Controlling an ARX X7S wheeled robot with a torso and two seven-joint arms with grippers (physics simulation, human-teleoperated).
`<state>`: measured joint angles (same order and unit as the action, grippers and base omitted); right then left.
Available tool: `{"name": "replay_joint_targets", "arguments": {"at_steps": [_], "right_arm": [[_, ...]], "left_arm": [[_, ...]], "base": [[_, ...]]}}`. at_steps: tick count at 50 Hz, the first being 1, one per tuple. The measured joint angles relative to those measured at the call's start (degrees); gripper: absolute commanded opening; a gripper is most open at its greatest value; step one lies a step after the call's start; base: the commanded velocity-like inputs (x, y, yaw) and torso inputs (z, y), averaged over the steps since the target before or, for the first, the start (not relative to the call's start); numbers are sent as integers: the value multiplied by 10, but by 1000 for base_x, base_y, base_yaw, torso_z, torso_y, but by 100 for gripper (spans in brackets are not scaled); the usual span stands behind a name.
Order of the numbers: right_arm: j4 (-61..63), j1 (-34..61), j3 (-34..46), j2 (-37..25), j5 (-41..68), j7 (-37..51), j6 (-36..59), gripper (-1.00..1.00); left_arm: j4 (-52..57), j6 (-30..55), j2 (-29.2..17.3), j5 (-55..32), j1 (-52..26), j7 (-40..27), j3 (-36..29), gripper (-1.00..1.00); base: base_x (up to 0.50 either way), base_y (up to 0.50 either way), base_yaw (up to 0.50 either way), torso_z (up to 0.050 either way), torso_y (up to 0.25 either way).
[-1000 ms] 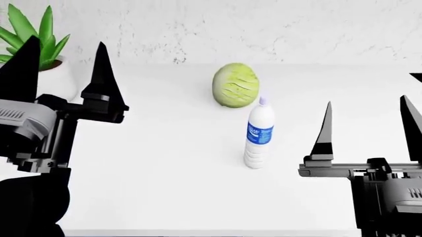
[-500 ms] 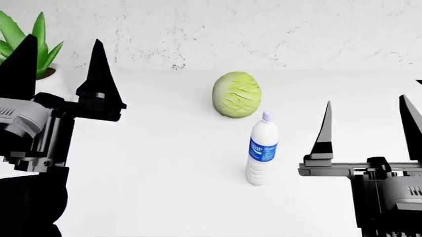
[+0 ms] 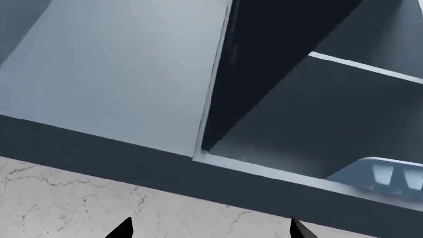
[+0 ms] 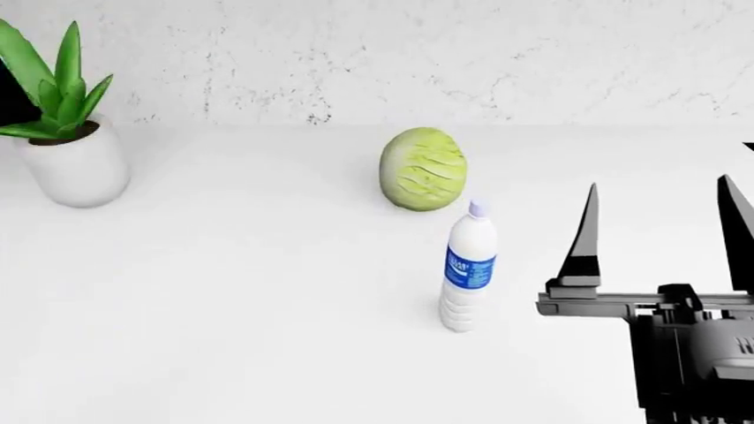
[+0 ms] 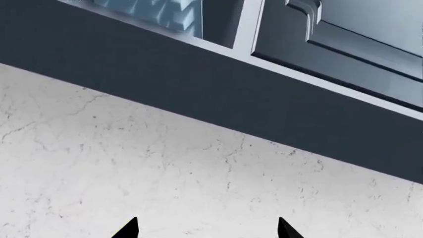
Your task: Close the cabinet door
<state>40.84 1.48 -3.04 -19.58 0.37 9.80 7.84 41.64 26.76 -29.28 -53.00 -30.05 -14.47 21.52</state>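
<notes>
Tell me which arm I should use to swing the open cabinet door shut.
Probably left. Its wrist camera looks straight up at the open cabinet door and shelf interior; that arm is nearly out of head view. The right gripper sits low over the counter.

I see plant pot far left on counter, against wall; cabbage centre, bottle upright just in front of it (slightly right); cabinet mounted above the wall

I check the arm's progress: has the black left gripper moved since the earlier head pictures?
Yes. It rose out of head view, uncovering the white potted plant it had hidden.
</notes>
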Motion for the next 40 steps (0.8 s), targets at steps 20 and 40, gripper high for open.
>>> {"name": "replay_joint_targets", "arguments": {"at_steps": [20,40], "right_arm": [[-23,-17,-14,0,17,6,-41,100],[-47,-28,-25,-1,31,12,-65,100]], "left_arm": [[-46,55,-77,-133,-130,-70,33,100],[-152,61,-95,-182,-288,-85,-2,100]], "base": [[0,0,0,0,0],[0,0,0,0,0]]}}
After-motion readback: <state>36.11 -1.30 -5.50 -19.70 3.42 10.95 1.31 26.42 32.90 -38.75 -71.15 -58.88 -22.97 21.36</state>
